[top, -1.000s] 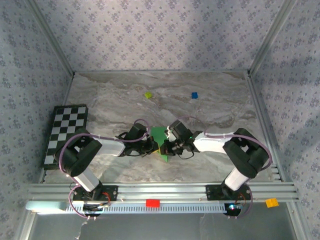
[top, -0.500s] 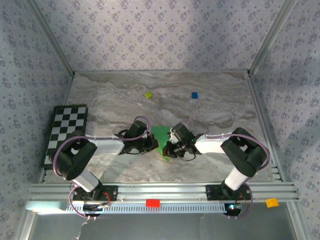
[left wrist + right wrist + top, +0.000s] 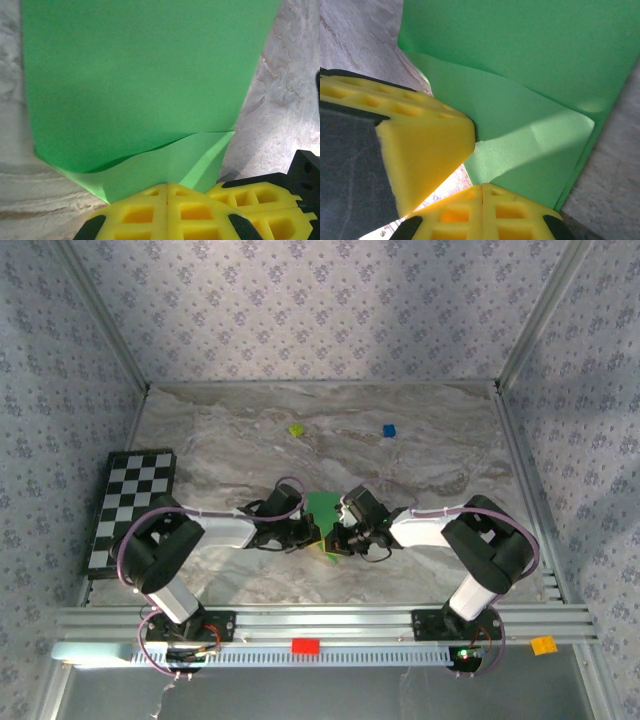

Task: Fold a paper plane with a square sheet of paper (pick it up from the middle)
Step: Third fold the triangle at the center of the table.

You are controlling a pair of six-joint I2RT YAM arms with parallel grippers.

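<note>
**Item:** sheet of paper (image 3: 322, 508). Bright green, thin, matt and unmarked. It lies at the middle front of the bench (image 3: 230, 440), between the left gripper (image 3: 167, 195) and the right gripper (image 3: 482, 196)

**Form:** one layer is folded over another. A smaller flap with a slightly bowed, lifted edge sits on the broad flat panel, and the outline narrows to a point nearest the arms

**Left gripper:** yellow moulded pads (image 3: 150, 197) with square recesses, brought together, tips at the flap's near edge

**Right gripper:** pads likewise together, tips at the same folded corner, just beside the left one. It cannot be told whether either pinches the paper or only bears down on it

**Step in hand (judged):** setting a crease. To do it well:
- keep both tips low on the fold line
- hold one as an anchor and draw the other along the crease until the bowed flap lies flat
- avoid dragging the light sheet over the smooth marble-patterned surface or skewing the layers

**Also on the bench:** checkerboard (image 3: 135, 505) at the left edge, with a yellow-green block (image 3: 296, 429) and a blue block (image 3: 389, 430) well apart at the back
</note>
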